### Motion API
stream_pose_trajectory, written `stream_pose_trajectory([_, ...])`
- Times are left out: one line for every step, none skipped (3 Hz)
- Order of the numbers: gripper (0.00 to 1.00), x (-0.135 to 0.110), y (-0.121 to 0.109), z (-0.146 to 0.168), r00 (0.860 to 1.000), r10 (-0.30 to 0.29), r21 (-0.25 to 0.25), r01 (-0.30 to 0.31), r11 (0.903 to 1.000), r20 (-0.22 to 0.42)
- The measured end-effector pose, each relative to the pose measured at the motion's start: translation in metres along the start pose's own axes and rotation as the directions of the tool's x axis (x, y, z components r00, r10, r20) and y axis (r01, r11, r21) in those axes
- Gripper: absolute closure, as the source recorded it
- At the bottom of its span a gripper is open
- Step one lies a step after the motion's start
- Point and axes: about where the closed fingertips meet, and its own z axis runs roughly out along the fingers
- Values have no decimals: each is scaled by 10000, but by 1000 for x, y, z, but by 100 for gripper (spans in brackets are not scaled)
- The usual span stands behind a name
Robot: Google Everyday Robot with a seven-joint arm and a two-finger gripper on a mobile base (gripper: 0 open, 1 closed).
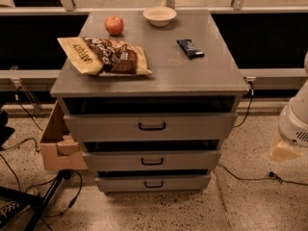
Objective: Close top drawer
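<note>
**Robot test lab, by the look of it**

Speckled terrazzo floor (250, 201) with loose cables (272, 175) trailing across it. Cardboard box (55, 146) and black stand leg (45, 201) beside a grey drawer cabinet (163, 78). White robot arm (298, 117) at the right edge, pincer (285, 151) low, apart from the cabinet.

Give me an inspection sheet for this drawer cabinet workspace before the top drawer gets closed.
Surface: grey wooden cabinet top, holding four items.
Job's things: wide grey top drawer, black bar handle, slightly out, not shut.
Clutter: red apple, white bowl, yellow-brown snack bag, dark wrapped bar.
Gripper: gripper at right edge, apart from cabinet.
Cables: black cables on floor, both sides.
Surroundings: brown cardboard box left of cabinet; speckled floor.
</note>
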Motion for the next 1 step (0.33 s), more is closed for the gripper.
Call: stream_pose_trajectory([82,-2,1,-2,10000,-7,17,7,10000,11])
